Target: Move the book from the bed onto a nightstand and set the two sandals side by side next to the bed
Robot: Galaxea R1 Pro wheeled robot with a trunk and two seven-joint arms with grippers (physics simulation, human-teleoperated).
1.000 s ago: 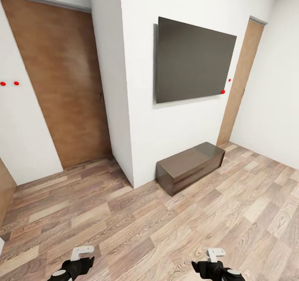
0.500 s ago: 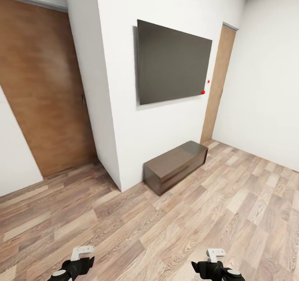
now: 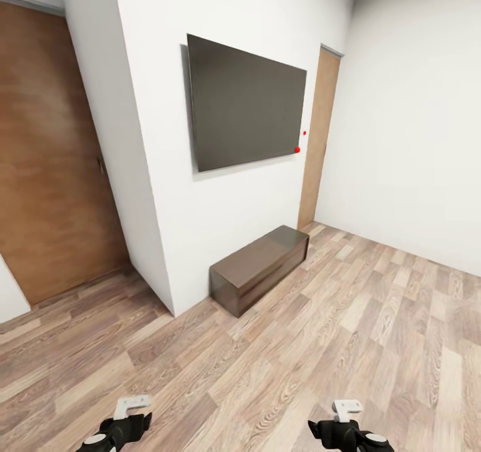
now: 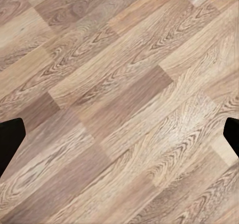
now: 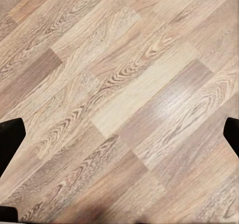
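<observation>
**In transit: no task items in frame yet**

Room first. Wood-plank floor [image 3: 347, 345] covers the lower half of the head view. White walls; a projecting white wall section [image 3: 220, 238] takes up centre frame. A large dark wall-mounted TV panel [image 3: 244, 111] hangs on it, upper centre. Brown door [image 3: 47, 171] at left edge, and a narrower brown door [image 3: 319, 138] right of the TV. Long low dark brown cabinet [image 3: 259, 268] sits on the floor against the wall under the TV. That's the cabinet, not a nightstand: no lamp on it.

Book, bed, nightstand and sandals: not visible from here, so I can't give bearing, long axis or nearer arm. My read: the base has to turn or drive until the bed comes into view before any reach gets planned. Can't comment on how the book or sandals look either.

Arms: left gripper [image 3: 127, 408] at bottom left, right gripper [image 3: 347, 412] at bottom right, both low over bare floor and carrying nothing. Both wrist views show dark fingertips [image 4: 10, 139] [image 5: 10, 139] at opposite frame edges with plain planks between, so both sets of jaws are spread wide.
</observation>
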